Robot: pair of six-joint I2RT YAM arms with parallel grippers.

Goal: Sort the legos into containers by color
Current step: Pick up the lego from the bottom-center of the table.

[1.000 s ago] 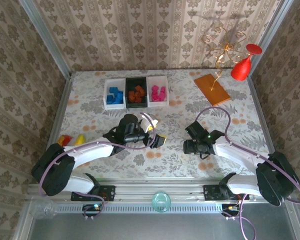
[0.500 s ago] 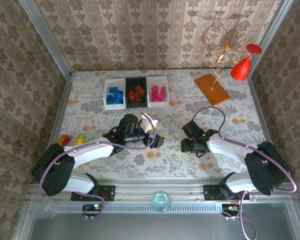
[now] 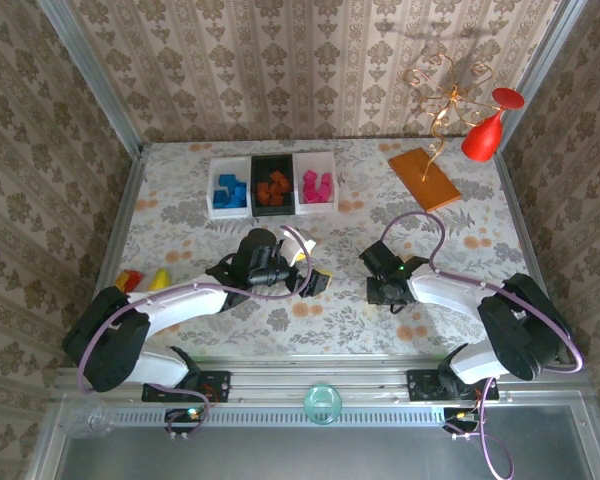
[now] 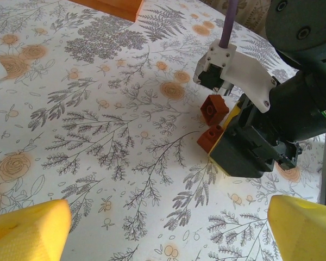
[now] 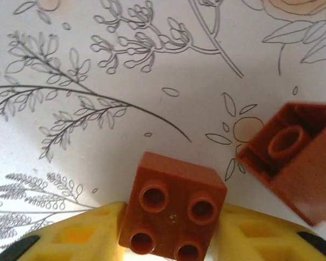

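Observation:
An orange-brown lego [image 5: 174, 209], studs up, sits between the yellow fingers [image 5: 76, 239] of my right gripper [image 5: 174, 239], which is shut on it down at the tabletop. A second orange-brown lego [image 5: 293, 157] lies tipped over just beside it. From the left wrist, both legos [image 4: 209, 136] [image 4: 214, 107] show at the right gripper [image 4: 212, 142]. My left gripper [image 4: 165, 234] hovers open and empty a short way to the left [image 3: 315, 282] of the right gripper [image 3: 380, 292]. The containers stand at the back: a white tray [image 3: 213, 205] with blue legos, a black tray [image 3: 255, 185] with orange-brown ones, a white tray [image 3: 332, 180] with pink ones.
A flat orange-brown board [image 3: 424, 178] lies at the back right, with a red glass [image 3: 485, 135] and a gold wire ornament [image 3: 442, 95] behind it. A yellow piece [image 3: 160, 280] and a red piece [image 3: 128, 281] sit by the left edge.
My right gripper has shifted a little to the left and its fingers have shut on the orange-brown lego. The left arm has stayed still.

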